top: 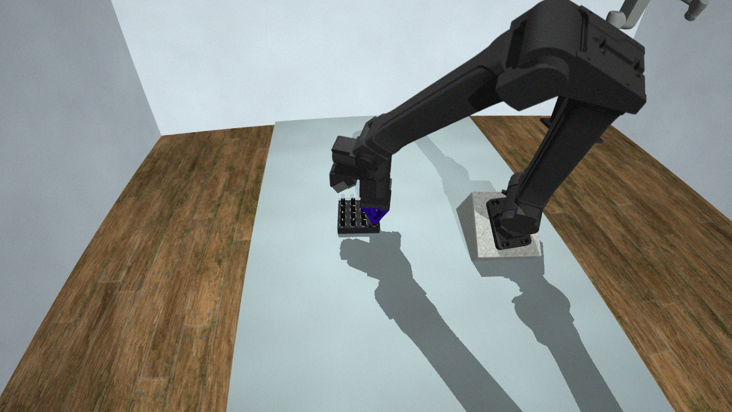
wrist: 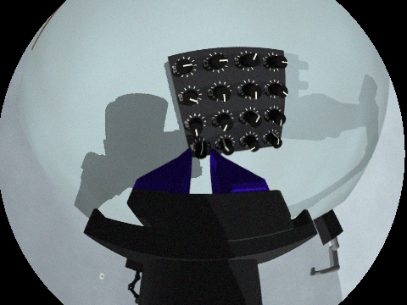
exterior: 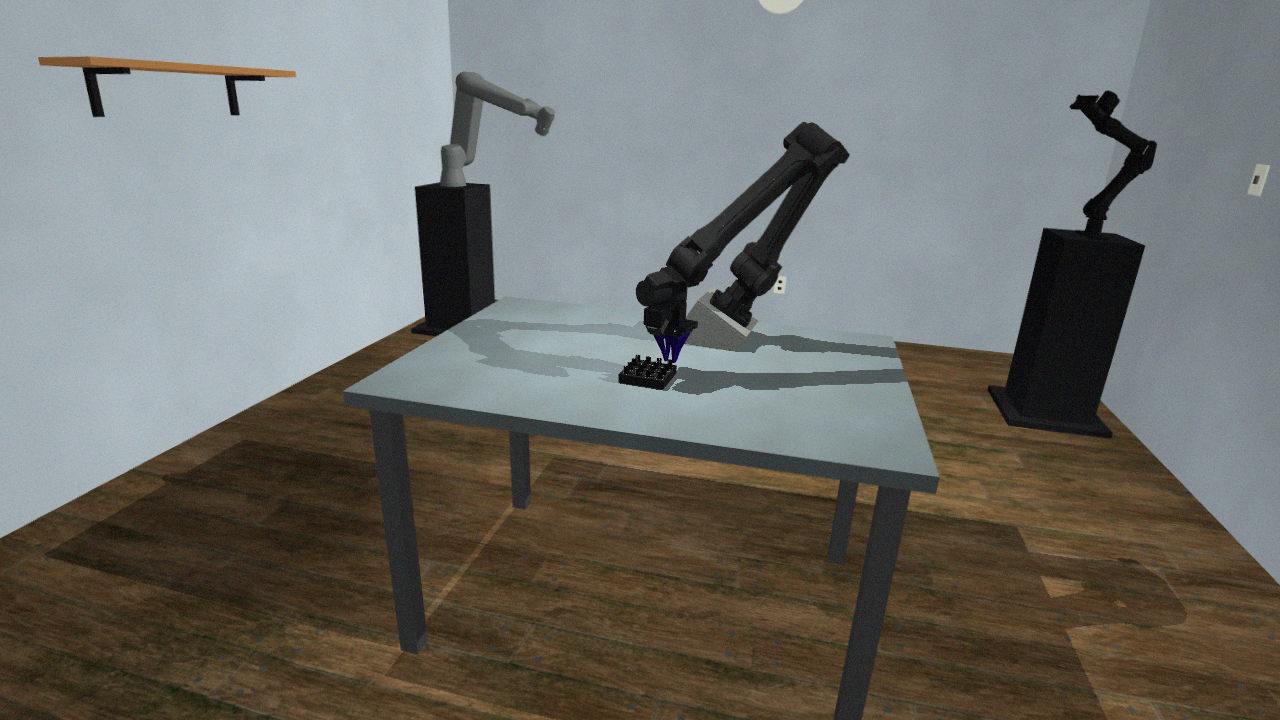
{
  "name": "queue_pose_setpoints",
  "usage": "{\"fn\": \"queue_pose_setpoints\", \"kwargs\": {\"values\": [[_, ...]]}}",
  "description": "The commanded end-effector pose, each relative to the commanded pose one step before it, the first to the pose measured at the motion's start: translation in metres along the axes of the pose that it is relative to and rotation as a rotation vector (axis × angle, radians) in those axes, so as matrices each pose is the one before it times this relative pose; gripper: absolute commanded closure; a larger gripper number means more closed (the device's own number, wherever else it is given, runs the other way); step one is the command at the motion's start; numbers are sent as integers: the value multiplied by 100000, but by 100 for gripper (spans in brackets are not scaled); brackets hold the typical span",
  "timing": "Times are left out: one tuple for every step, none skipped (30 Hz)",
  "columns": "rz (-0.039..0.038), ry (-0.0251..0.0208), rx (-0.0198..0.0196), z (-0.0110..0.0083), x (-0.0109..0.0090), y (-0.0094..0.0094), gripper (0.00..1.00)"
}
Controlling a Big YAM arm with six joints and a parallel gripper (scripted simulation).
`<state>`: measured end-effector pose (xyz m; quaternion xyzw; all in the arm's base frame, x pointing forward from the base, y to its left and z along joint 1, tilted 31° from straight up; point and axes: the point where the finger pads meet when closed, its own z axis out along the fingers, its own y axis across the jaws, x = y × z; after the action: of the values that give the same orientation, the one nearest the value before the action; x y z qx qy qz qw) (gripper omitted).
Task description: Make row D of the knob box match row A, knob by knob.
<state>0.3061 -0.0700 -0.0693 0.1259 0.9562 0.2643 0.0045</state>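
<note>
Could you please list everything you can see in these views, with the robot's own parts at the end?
knob box: one, black, on the table
knobs: sixteen, black with white lines, four rows of four
table: one, pale grey-blue, mid-room
mounting block: one, light grey, under the arm's foot
pedestals: two, black, each bearing a moving arm
wall shelf: one, orange, upper left
arm: one, dark grey
gripper: one, blue fingers slightly apart, tips flanking a corner knob
</note>
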Motion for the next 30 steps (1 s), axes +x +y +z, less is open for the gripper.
{"fn": "queue_pose_setpoints", "kwargs": {"values": [[268, 607, -519, 529, -247, 42, 80], [0, 0, 0, 0, 0, 0, 80], [0, 0, 0, 0, 0, 0, 91], [-14, 0, 2, 0, 0, 0, 91], [1, 65, 50, 0, 15, -7, 91], [8, -4, -1, -1, 0, -2, 91], [-1, 0, 0, 0, 0, 0, 91], [1, 1, 0, 0, 1, 0, 91], [0, 0, 0, 0, 0, 0, 91], [0, 0, 0, 0, 0, 0, 91], [0, 0, 0, 0, 0, 0, 91], [0, 0, 0, 0, 0, 0, 91], [1, 20, 56, -2, 5, -9, 91], [0, 0, 0, 0, 0, 0, 91], [0, 0, 0, 0, 0, 0, 91], [0, 0, 0, 0, 0, 0, 91], [0, 0, 0, 0, 0, 0, 91], [0, 0, 0, 0, 0, 0, 91], [0, 0, 0, 0, 0, 0, 91], [0, 0, 0, 0, 0, 0, 91], [0, 0, 0, 0, 0, 0, 91], [0, 0, 0, 0, 0, 0, 91], [0, 0, 0, 0, 0, 0, 91], [0, 0, 0, 0, 0, 0, 91], [0, 0, 0, 0, 0, 0, 91], [0, 0, 0, 0, 0, 0, 91], [0, 0, 0, 0, 0, 0, 91], [0, 0, 0, 0, 0, 0, 91], [0, 0, 0, 0, 0, 0, 91], [0, 0, 0, 0, 0, 0, 91]]}}
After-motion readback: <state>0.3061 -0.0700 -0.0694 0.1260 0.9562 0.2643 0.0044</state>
